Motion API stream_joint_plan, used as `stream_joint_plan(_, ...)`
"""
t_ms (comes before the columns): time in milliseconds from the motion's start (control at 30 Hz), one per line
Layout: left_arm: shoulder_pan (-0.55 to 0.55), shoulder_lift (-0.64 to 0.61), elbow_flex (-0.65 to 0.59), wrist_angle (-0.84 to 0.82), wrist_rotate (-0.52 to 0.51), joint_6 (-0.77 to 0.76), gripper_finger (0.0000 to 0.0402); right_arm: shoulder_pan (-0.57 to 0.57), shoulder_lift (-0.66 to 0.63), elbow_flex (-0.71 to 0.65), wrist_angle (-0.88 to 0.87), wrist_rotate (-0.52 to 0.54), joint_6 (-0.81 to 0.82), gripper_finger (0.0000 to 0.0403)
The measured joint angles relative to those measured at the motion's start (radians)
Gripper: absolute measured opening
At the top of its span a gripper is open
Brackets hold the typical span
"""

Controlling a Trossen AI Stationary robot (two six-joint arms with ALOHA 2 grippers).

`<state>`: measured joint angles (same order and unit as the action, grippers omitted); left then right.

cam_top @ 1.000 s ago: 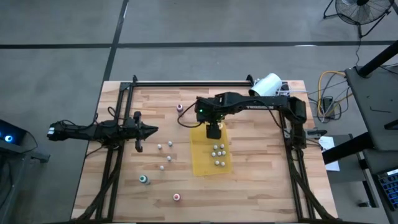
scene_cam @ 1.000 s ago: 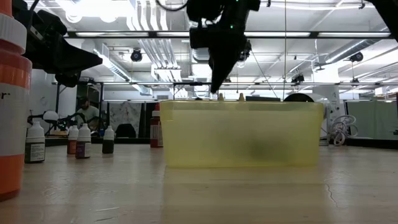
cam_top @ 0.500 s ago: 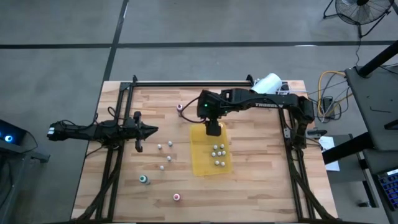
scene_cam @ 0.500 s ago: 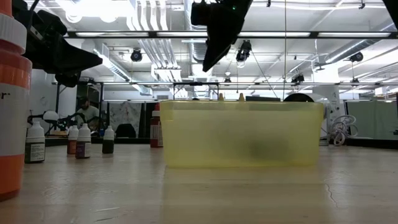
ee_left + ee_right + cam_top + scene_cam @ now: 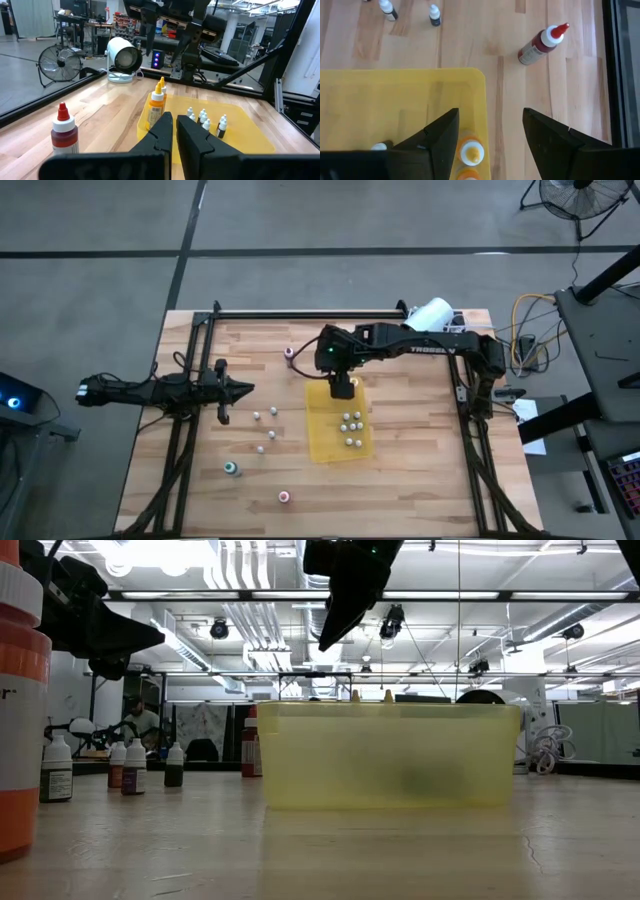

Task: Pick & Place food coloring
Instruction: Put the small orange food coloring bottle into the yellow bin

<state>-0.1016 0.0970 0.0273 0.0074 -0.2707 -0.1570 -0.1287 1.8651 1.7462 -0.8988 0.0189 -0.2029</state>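
The food coloring is a set of tiny bottles. Several small whitish ones (image 5: 350,423) and two orange-topped ones (image 5: 157,101) stand in the yellow tray (image 5: 325,442). A few more small ones (image 5: 266,424) stand on the wood left of the tray, as do a teal-topped one (image 5: 231,468), a pink-topped one (image 5: 285,497) and a maroon one (image 5: 540,45). My right gripper (image 5: 490,142) hangs open above the tray's far end, over an orange-topped bottle (image 5: 470,152), touching nothing. My left gripper (image 5: 245,389) waits shut and level at the table's left.
A white cylinder-shaped device (image 5: 428,316) lies at the table's far right corner. In the low view a large orange-banded bottle (image 5: 20,710) stands close at the near left. Black frame rails (image 5: 300,312) run along the table's far edge and sides.
My right gripper has risen from just over the tray's far end to well above it, tipping a little less steeply, its fingers staying open. The bottles in the tray have stayed where they were.
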Motion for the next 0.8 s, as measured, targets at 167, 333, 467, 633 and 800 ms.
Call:
stream_joint_plan(167,0.0,0.0,0.0,0.0,0.0,0.0,0.0,-0.01,-0.047,-0.02,0.022,0.001,-0.002,0.021)
stream_joint_plan(333,0.0,0.0,0.0,0.0,0.0,0.0,0.0,-0.011,-0.159,-0.164,0.214,0.003,0.017,0.021)
stream_joint_plan(467,0.0,0.0,0.0,0.0,0.0,0.0,0.0,0.004,-0.267,-0.334,0.412,0.003,0.077,0.021)
stream_joint_plan(633,0.0,0.001,0.0,0.0,0.0,0.0,0.0,0.014,-0.384,-0.511,0.542,0.007,0.14,0.021)
stream_joint_plan(800,0.0,0.001,0.0,0.0,0.0,0.0,0.0,0.013,-0.502,-0.667,0.671,0.008,0.179,0.021)
